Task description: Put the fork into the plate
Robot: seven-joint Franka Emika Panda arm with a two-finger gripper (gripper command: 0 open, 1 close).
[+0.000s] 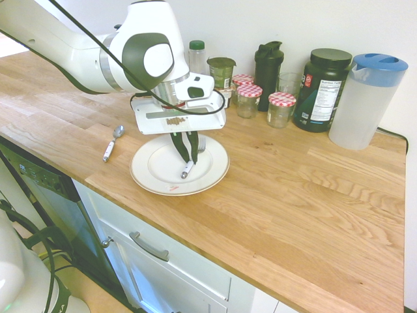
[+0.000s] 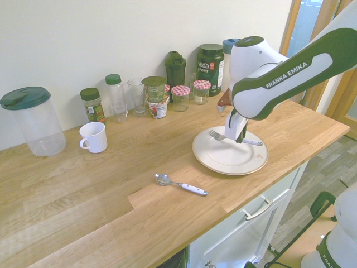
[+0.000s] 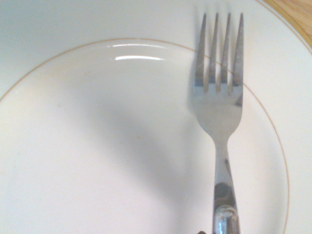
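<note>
Fork [image 3: 219,114] is over the plate [image 2: 203,157], with its tines toward the rim, and the end effector [image 1: 191,161] is closed on its handle. I judge that the placing step is in hand and nearly finished; whether the fork already rests with its weight on the plate, I cannot tell. The next move calls for a small lowering, if some gap remains, then a gentle release and a straight rise, so that the handle is not dragged. The plate stands on a wooden table [image 1: 293,195] of light brown planks, near the front edge. The spoon [image 2: 193,190] lies apart from the plate, on the bare wood. Along the pale wall [image 1: 280,19] stand jars with checked lids [image 1: 248,101], a dark tub [image 1: 321,91] and a pitcher with blue lid [image 1: 365,104]; below the table are white cabinets [image 1: 195,287]
</note>
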